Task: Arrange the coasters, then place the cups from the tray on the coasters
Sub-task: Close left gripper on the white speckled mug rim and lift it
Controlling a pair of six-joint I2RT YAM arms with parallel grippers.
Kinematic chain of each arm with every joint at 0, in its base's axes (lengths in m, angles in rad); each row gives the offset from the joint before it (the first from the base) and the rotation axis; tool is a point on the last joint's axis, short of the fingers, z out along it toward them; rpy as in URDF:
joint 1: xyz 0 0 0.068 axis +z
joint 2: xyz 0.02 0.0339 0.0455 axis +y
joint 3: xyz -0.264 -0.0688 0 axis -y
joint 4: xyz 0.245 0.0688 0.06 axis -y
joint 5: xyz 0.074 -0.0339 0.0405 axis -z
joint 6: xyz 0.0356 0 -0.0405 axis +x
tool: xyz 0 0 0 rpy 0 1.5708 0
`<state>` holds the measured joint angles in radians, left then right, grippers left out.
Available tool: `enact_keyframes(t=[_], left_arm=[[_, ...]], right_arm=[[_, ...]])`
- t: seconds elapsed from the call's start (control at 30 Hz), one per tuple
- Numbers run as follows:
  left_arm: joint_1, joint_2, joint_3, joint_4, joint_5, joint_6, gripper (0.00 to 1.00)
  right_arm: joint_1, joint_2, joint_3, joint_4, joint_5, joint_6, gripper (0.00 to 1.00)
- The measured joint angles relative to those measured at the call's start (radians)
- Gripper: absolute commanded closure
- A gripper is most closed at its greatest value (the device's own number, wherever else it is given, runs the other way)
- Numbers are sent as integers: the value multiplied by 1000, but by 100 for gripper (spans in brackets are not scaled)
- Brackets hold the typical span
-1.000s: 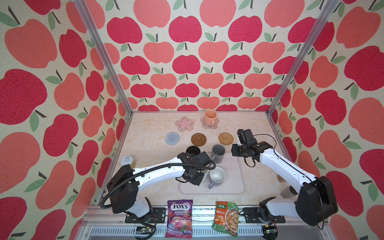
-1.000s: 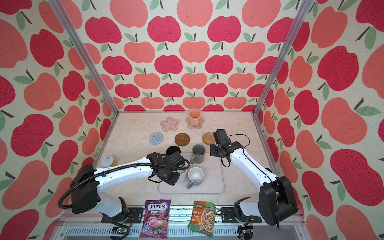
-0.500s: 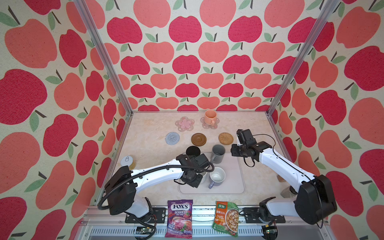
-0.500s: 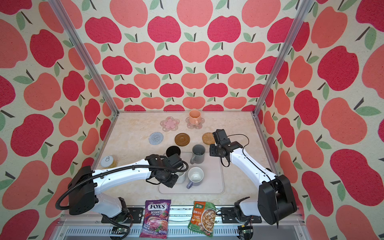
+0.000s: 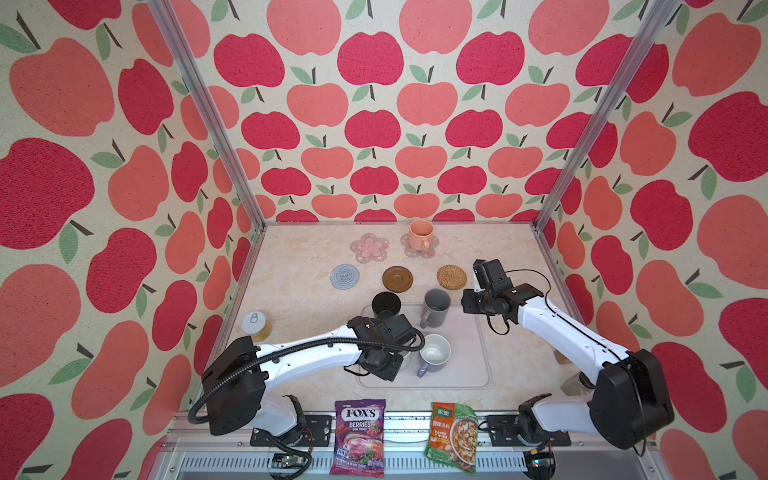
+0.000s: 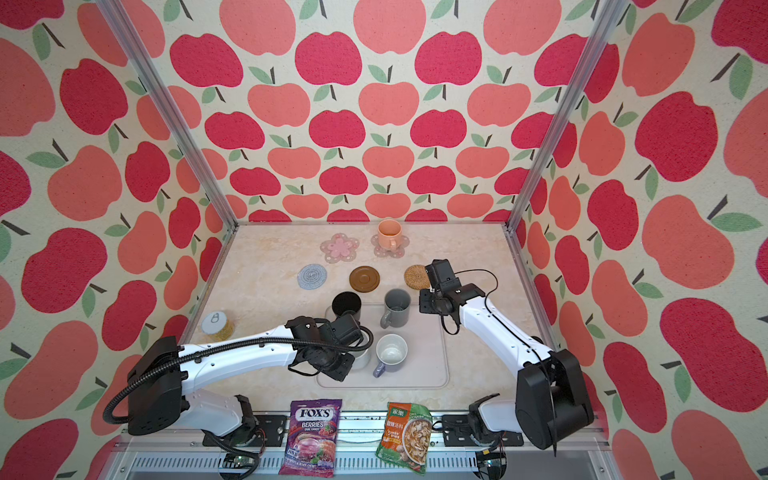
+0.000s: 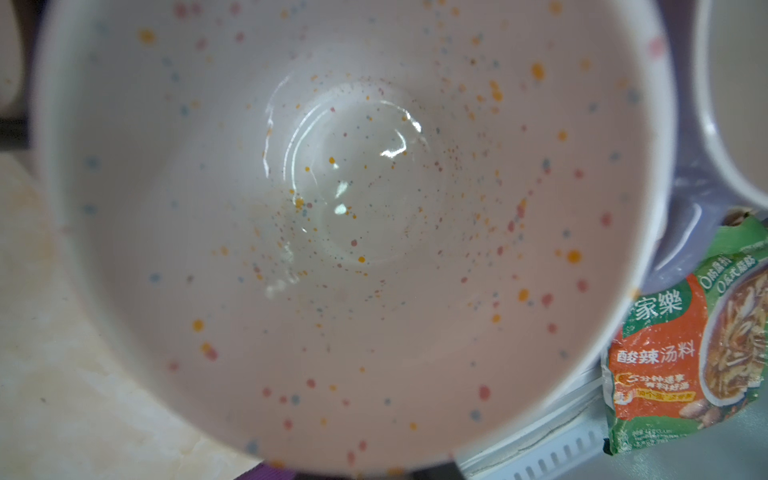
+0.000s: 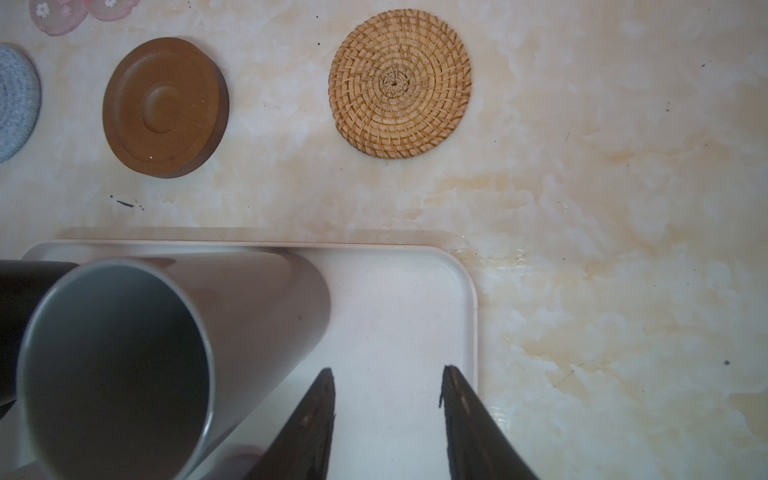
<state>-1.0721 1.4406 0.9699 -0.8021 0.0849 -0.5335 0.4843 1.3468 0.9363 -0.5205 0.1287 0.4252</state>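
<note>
The left hand (image 5: 395, 361) has edged slightly toward the near side of the tray (image 5: 465, 370). It is closed, seemingly on the rim of the speckled white cup (image 7: 332, 208), which sits near-left on the tray, largely hidden under the arm. The right hand (image 8: 387, 374) hasn't budged, jaws apart and empty beside the dark grey cup (image 5: 435, 305). I'd guess a lift comes next, as only the peach cup (image 5: 419, 235) is on a coaster (image 5: 432, 251).

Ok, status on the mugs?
Left tool shut over speckled mug, grip unseen. Right tool open, empty, beside grey mug. Peach mug on coaster; four others on tray. Lavender mug crowds the speckled one.
</note>
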Motion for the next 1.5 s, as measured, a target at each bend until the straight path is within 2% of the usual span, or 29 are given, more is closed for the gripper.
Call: enact_keyframes(t=[0.03, 0.1, 0.93, 1.0, 1.37, 1.5], left_arm=[[0, 1, -2, 9, 10, 0, 67], [-2, 8, -3, 18, 20, -1, 67], [-4, -1, -3, 47, -5, -27, 70], [-4, -1, -3, 48, -7, -31, 73], [-6, 0, -3, 55, -31, -50, 100], [-8, -2, -3, 54, -37, -48, 100]], right_arm=[[0, 0, 0, 0, 0, 0, 55], [0, -1, -2, 0, 0, 0, 55], [0, -13, -21, 0, 0, 4, 54], [0, -14, -21, 0, 0, 4, 55], [0, -14, -21, 0, 0, 4, 54], [0, -14, -21, 0, 0, 4, 54]])
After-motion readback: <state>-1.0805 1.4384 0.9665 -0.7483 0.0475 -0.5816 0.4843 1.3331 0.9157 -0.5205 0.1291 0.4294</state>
